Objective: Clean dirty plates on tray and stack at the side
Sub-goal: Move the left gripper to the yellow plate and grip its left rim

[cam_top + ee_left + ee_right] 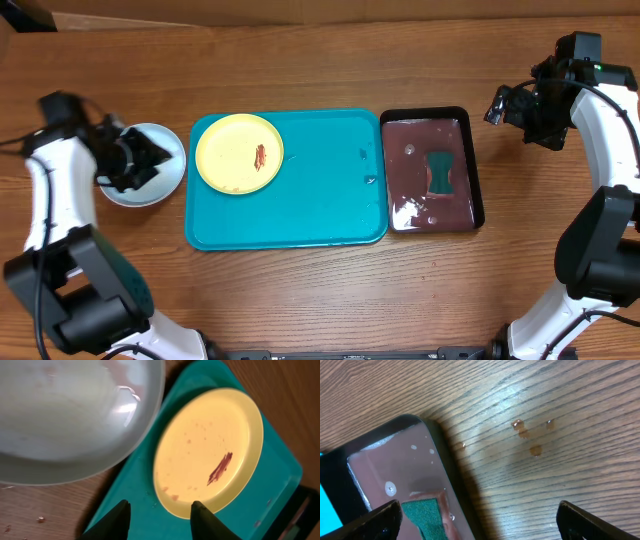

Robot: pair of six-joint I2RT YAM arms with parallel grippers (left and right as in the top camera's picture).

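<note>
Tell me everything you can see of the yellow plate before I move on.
The yellow plate is round, pale yellow-green and looks like smooth plastic, with a shallow raised rim. It lies flat, face up, in the far-left corner of the turquoise tray, close to the tray's left rim. It is still dirty: one reddish-brown smear sits right of centre, with fainter specks scattered around it. Nothing rests on it or grips it.

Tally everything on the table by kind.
Plates: 2, the yellow plate and the pale plate (which may be a stack; cannot tell)
Trays: 2, the turquoise tray and the black tray
Sponge: 1
Total: 5
</note>
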